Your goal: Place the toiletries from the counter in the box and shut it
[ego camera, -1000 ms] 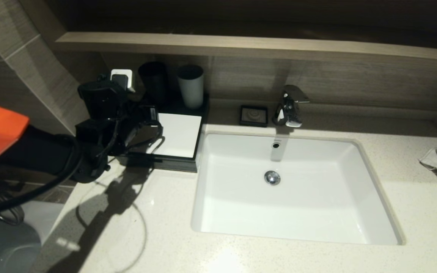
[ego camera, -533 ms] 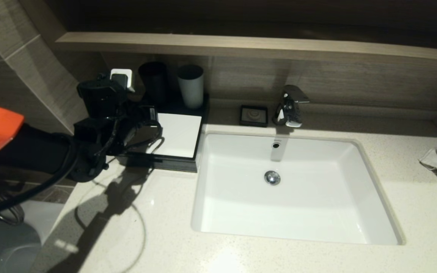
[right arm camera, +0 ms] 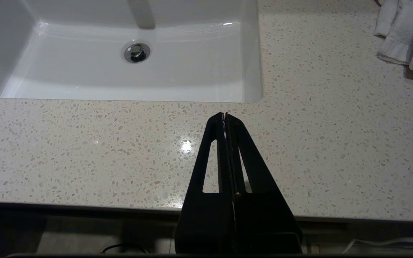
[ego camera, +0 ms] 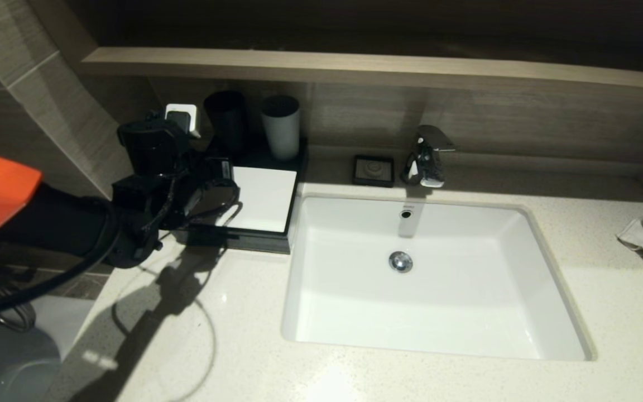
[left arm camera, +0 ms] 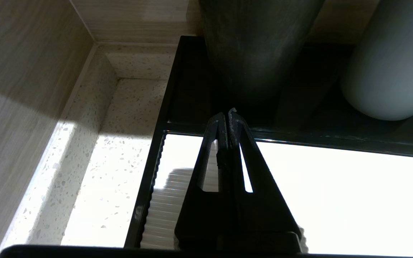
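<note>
1. The box [ego camera: 260, 207] sits on the counter [ego camera: 232, 335], left of the basin [ego camera: 427, 279], white top showing.
2. Left end effector [left arm camera: 228, 116], fingers together and empty, hovers over the box's left part.
3. Right end effector [right arm camera: 225, 116], fingers together, hangs over the counter's front edge.

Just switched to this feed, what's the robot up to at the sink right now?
The left gripper, fingers shut and empty, sits over the white top of the black box at the counter's back left corner, just before the dark cup. No toiletry packets show on the counter. The right gripper is parked, shut, at the counter's front edge.
</note>
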You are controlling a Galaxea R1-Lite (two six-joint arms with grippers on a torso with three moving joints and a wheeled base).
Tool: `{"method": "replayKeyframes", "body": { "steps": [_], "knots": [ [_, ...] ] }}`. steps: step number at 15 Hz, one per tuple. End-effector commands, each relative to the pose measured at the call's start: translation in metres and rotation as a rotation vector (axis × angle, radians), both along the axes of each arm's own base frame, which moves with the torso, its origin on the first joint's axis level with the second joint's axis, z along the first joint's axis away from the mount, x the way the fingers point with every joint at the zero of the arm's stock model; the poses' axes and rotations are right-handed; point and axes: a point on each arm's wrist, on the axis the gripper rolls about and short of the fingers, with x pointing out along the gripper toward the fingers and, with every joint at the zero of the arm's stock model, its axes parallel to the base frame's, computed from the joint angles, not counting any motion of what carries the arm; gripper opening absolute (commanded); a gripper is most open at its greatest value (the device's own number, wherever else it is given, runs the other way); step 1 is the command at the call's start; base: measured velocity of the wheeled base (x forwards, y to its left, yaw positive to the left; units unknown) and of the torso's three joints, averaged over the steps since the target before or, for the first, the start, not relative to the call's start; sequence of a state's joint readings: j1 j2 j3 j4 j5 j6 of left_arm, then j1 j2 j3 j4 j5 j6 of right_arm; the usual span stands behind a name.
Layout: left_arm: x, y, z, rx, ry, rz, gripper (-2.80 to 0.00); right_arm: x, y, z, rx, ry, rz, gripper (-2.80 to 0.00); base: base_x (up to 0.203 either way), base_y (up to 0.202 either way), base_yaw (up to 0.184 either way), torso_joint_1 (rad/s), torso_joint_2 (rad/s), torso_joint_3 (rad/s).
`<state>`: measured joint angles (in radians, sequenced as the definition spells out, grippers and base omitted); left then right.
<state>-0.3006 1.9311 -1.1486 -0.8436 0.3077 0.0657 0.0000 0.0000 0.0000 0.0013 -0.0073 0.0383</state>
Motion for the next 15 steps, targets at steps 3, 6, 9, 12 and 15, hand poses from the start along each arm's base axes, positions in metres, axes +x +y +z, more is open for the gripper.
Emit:
{"method": "replayKeyframes", "body": {
  "steps": [3, 6, 9, 12, 15],
  "knots": [
    [0.004, -0.002, -0.005, 0.002, 0.007, -0.001, -2.8, 0.0, 0.0, 0.0, 0.0, 0.0, 0.0, -2.8, 0.0, 0.0, 0.0, 0.0, 0.0, 0.0],
    [0.004, -0.002, -0.005, 0.003, 0.009, -0.004, -2.8, 0.0, 0.0, 0.0, 0.0, 0.0, 0.0, -2.8, 0.0, 0.0, 0.0, 0.0, 0.0, 0.0],
    [0.008, -0.003, -0.007, 0.003, 0.009, -0.004, -2.8, 0.0, 0.0, 0.0, 0.0, 0.0, 0.0, -2.8, 0.0, 0.0, 0.0, 0.0, 0.0, 0.0],
    [0.011, -0.004, -0.011, 0.005, 0.016, -0.004, -2.8, 0.0, 0.0, 0.0, 0.0, -0.001, 0.0, -2.8, 0.0, 0.0, 0.0, 0.0, 0.0, 0.0],
    [0.018, -0.006, -0.016, 0.009, 0.022, -0.002, -2.8, 0.0, 0.0, 0.0, 0.0, 0.0, 0.0, -2.8, 0.0, 0.0, 0.0, 0.0, 0.0, 0.0]
  ]
}}
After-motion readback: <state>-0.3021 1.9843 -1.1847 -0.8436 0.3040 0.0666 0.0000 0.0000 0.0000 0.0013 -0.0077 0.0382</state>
